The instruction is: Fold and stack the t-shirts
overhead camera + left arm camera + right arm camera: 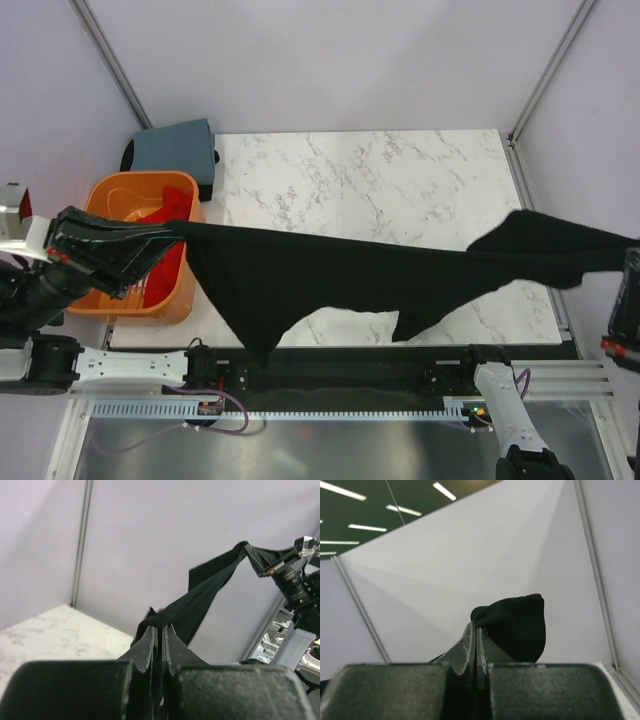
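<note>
**Black tee stretched between two arms**

The black t-shirt (300, 270) hangs taut across mid-frame, above the marble table (400, 180). The left gripper (160, 629) and right gripper (476, 626) each pinch one end, seemingly a hem or sleeve. At left, the red t-shirt (172, 205) lies in the orange basket (105, 195). The blue-grey t-shirt (175, 145) lies at upper left.

Left gripper (160, 630) is pinched tight on the black t-shirt (205, 592), which runs taut up and right to the right gripper (252, 554), with the marble table (45, 635) down left.
</note>
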{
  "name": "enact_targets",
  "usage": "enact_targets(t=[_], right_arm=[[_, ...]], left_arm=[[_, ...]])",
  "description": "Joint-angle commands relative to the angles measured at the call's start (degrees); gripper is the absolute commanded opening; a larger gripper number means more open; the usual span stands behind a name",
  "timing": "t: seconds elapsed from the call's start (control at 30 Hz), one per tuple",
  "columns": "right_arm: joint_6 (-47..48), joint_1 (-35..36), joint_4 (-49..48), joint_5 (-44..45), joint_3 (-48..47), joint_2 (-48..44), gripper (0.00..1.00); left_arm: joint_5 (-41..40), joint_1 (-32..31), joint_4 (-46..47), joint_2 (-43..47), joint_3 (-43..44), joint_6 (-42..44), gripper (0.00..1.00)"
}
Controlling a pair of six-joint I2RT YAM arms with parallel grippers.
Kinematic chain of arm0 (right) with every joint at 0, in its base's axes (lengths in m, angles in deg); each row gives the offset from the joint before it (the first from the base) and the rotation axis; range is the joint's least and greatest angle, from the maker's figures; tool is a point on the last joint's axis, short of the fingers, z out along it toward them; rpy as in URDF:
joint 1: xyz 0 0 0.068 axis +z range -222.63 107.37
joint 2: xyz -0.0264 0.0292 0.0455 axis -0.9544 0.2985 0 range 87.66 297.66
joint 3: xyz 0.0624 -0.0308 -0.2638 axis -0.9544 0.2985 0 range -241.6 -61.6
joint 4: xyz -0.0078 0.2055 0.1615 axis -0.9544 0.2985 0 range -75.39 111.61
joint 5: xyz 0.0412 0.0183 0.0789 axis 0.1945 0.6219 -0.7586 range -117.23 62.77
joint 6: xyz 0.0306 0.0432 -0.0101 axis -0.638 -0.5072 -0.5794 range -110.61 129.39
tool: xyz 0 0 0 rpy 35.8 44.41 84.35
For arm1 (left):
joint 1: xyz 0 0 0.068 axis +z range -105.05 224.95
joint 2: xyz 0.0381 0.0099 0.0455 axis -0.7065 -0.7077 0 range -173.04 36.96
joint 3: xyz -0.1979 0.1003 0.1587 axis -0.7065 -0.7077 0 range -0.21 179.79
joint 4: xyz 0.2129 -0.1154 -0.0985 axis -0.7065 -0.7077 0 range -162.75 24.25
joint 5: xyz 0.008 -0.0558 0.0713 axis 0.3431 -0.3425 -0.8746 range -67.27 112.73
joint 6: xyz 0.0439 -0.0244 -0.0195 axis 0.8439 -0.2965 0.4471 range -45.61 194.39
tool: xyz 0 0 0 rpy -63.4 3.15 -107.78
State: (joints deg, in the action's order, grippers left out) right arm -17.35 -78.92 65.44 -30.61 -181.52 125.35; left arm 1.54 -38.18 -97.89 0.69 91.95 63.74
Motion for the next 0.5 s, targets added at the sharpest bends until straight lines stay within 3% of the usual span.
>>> enact_targets(t=[0.0,0.13,0.23,0.3,0.37,0.4,0.47], right_arm=[[4.2,1.4,-5.7,12.3,-1.5,-1.7,0.00],[7.5,2.0,-7.7,11.7,-2.7,-0.3,0.00],[8.4,1.9,-10.6,6.6,-2.1,3.3,0.00],[9.5,1.1,-12.9,4.8,-0.6,6.8,0.01],[9.5,0.5,-14.6,3.6,-0.1,12.2,0.02],[9.1,-0.7,-14.9,1.3,0.4,14.3,0.03],[6.6,-2.8,-16.0,-1.7,2.7,21.4,0.03]], left_arm=[[6.0,-0.2,11.4,3.4,-2.0,8.1,0.02],[2.2,-0.1,11.8,2.9,-4.5,12.7,0.02],[-6.6,-0.1,16.8,-0.7,-8.5,19.0,0.02],[-19.7,-0.1,21.6,-4.5,-10.1,26.1,0.02],[-31.3,-0.1,29.1,-11.5,-12.8,38.9,0.02],[-33.1,0.2,43.2,-13.9,-17.1,44.4,0.02],[-31.7,5.1,48.0,-19.8,-18.6,48.8,0.02]])
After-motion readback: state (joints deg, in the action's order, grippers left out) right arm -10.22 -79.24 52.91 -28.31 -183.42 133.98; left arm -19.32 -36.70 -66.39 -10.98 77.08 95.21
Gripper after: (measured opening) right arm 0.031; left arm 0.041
